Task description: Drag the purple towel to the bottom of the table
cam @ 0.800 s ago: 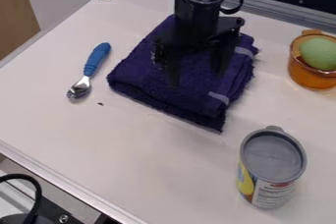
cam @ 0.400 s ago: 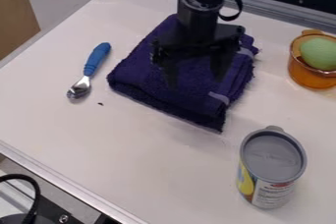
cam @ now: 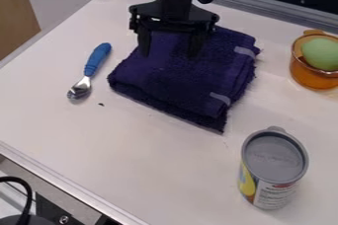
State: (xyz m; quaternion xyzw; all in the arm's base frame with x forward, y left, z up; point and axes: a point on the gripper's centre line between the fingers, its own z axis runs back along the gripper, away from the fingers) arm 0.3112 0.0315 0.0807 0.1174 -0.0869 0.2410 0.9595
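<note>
Now, claw nearer view's top.

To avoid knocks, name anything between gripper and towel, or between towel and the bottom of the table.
Nothing visible stands between gripper and towel. Toward the bottom, the can stands beyond the towel's lower right corner; a drag straight down the view might clip it.

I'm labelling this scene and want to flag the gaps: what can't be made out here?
All in the camera view:
- Part of the towel's far edge: hidden behind the tool.
- Whether the tool touches the towel: the single slanted view leaves its height unclear.
- The cup's right side: cut off by the right edge.
- What lies under the green ball: hidden by it.
- The dark speck: too small to identify.
</note>
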